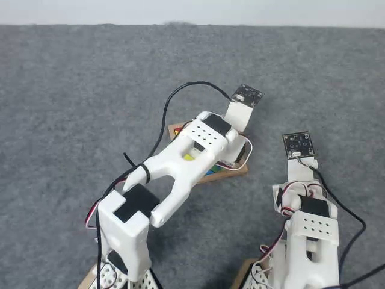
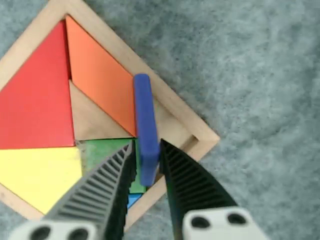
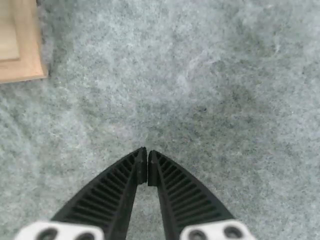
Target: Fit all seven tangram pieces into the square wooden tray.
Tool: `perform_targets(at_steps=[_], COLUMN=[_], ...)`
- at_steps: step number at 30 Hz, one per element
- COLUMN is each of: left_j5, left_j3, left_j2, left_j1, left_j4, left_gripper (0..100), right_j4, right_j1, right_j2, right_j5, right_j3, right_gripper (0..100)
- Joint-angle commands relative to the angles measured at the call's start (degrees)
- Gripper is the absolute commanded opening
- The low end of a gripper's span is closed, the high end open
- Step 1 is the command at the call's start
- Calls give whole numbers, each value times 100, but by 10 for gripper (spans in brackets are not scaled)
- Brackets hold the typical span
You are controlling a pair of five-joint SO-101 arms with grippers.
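In the high view, the left arm (image 1: 180,162) is stretching out over the wooden tray (image 1: 237,173) in the middle of the grey surface (image 1: 72,120), hiding most of it, while the right arm (image 1: 310,232) is sitting well apart from the tray. In the left wrist view, the left gripper (image 2: 146,150) is hanging over the tray (image 2: 175,107), its jaws pinching the lower end of a blue piece (image 2: 143,120) that is standing on its thin edge close to the rim. A red triangle (image 2: 35,100), an orange piece (image 2: 100,80), a yellow piece (image 2: 40,172) and a green piece (image 2: 102,152) are lying flat inside, around a bare wooden gap (image 2: 95,120). In the right wrist view, the right gripper (image 3: 147,167) is hovering over the surface (image 3: 225,75), its jaws pressing together on nothing, a tray corner (image 3: 22,55) off to one side.
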Motion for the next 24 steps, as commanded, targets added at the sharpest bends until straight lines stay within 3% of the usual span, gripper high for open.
perform_targets(at_steps=[1, 7, 16, 24], left_j5=[97, 88, 62, -123], left_j3=[-242, -242, -629, -611], left_j2=[-53, -114, -114, -53], left_j1=[26, 53, 695, 527], left_j4=[-114, -44, 360, 220], left_gripper=[88, 89, 90, 89], right_j4=[-110, -119, -119, -119], right_j1=[-22, -22, -22, -22], right_j2=[-180, -180, -180, -180], right_j5=[-44, -44, -35, -35], right_j3=[-70, -70, -62, -62], right_gripper=[16, 16, 16, 16])
